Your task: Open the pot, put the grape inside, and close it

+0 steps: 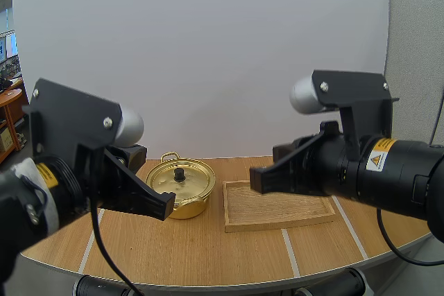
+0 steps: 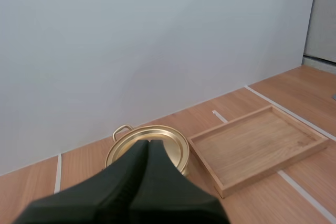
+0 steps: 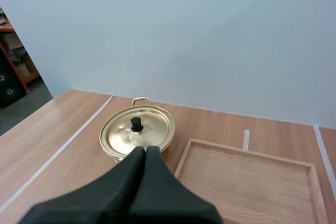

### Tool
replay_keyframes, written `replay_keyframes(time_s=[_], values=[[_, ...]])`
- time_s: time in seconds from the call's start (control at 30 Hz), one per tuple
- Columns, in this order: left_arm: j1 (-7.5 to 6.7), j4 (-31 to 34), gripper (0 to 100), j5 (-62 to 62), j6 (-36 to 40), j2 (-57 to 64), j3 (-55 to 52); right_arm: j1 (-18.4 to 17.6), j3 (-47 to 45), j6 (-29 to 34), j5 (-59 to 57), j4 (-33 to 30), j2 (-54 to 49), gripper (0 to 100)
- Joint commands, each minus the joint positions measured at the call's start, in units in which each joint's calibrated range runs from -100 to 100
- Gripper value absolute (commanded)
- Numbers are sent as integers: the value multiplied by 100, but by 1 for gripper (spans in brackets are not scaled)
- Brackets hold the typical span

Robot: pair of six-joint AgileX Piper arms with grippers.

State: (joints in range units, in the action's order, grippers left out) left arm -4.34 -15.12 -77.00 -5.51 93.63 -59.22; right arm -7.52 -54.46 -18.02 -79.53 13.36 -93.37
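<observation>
Both arms hang above the table (image 1: 208, 254), and neither is touching anything. Just left of the frame's centre in the high view sits the gold pot (image 1: 187, 209). Its lid (image 1: 193, 184) is on, and the black knob (image 1: 179, 173) stands up in the middle. The left gripper (image 1: 164, 206) comes in from the lower left with its two black fingers pressed together on nothing, the tip overlapping the pot's left edge in that view. From the left wrist view the left gripper (image 2: 149, 147) is one dark wedge, with the pot (image 2: 170, 148) just past its point. The right gripper (image 1: 255, 179) reaches in from the right, fingers also closed and empty, its tip to the right of the pot over the far left corner of the wooden tray (image 1: 277, 225). In the right wrist view the right gripper (image 3: 144, 151) points at the pot (image 3: 118, 139), with the knob (image 3: 136, 124) a little beyond the tip and the tray (image 3: 247, 145) beside it.
</observation>
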Motion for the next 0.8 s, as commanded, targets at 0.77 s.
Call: replay_keyframes(time_s=[0.77], values=[[245, 232, 0, 2678, 170, 610, -798, 425, -1608, -286, 3049, -265, -427, 0]])
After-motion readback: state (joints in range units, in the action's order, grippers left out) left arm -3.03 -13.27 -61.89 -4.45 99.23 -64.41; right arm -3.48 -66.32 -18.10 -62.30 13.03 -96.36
